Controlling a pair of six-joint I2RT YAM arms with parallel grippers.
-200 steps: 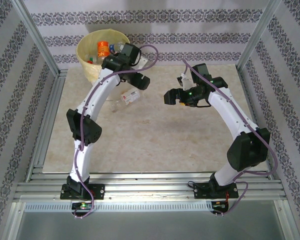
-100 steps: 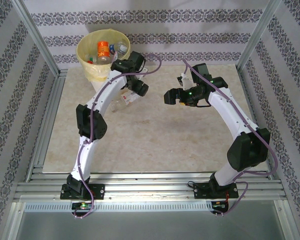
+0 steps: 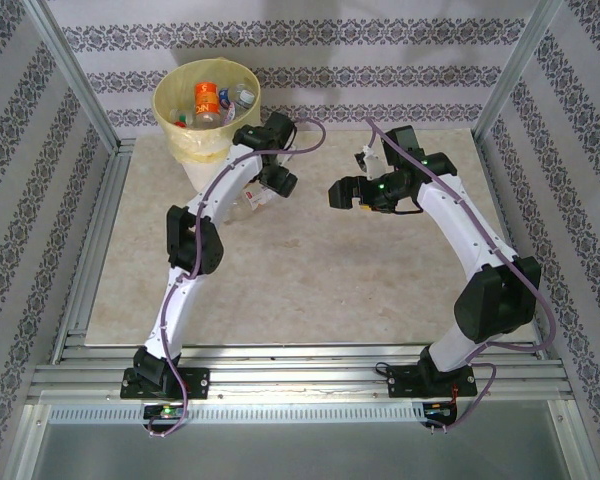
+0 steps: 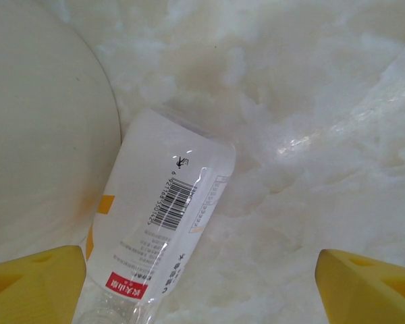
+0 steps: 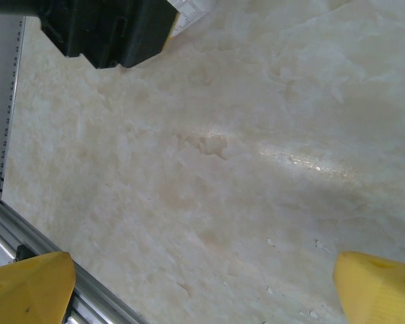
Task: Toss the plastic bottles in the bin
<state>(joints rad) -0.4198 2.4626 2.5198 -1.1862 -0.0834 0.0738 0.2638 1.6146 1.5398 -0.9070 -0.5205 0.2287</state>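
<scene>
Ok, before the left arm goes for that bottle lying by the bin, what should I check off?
1. The left hand open: ok, yellow fingers wide apart.
2. The bottle centred between them: not ok, it lies near one finger.
3. The bottle clear of the bin wall: cannot tell, they look very close.
4. The right hand out of the way: ok, open over bare table, apart from the left hand.
5. Room in the bin: ok, the binned bottles look below its rim.
</scene>
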